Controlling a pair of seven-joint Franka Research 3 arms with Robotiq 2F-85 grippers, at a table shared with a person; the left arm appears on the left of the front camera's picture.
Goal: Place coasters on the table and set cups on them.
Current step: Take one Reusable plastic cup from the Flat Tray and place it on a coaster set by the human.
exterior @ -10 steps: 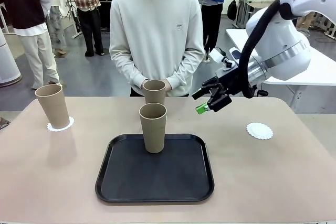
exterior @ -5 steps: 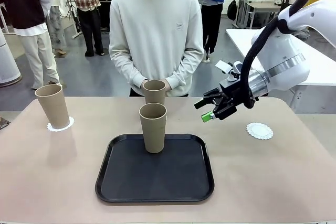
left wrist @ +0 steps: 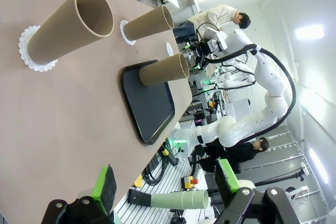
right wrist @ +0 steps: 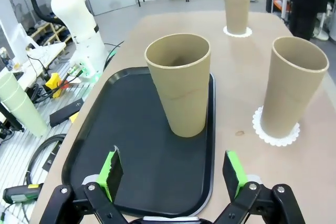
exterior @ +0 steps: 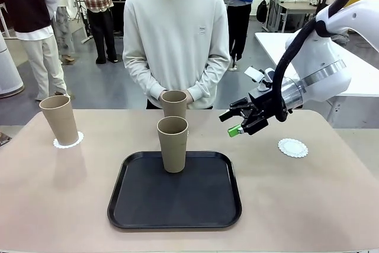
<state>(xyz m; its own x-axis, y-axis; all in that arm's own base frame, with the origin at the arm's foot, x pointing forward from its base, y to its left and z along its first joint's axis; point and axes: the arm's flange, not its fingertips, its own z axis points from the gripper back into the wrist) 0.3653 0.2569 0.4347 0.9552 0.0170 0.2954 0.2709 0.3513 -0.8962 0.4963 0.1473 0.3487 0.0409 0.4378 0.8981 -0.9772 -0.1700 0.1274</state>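
Cup 3 [exterior: 172, 144] is standing upright on the tray [exterior: 142, 205] while I'm hovering the right pincer [exterior: 230, 123], jaws apart, near its right side. I'm aiming to grip squarely at mid-height, lift straight, then centre it on the bare coaster [exterior: 293, 147] at the right of the worktop [exterior: 308, 205].

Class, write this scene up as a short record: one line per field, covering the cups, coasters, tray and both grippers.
Left cup: upright on a coaster
Far middle cup: upright on a coaster
Tray cup: upright on the black tray
Bare coaster: on the table, robot's right side
Right gripper: open, empty, above the table
Left gripper: open, empty
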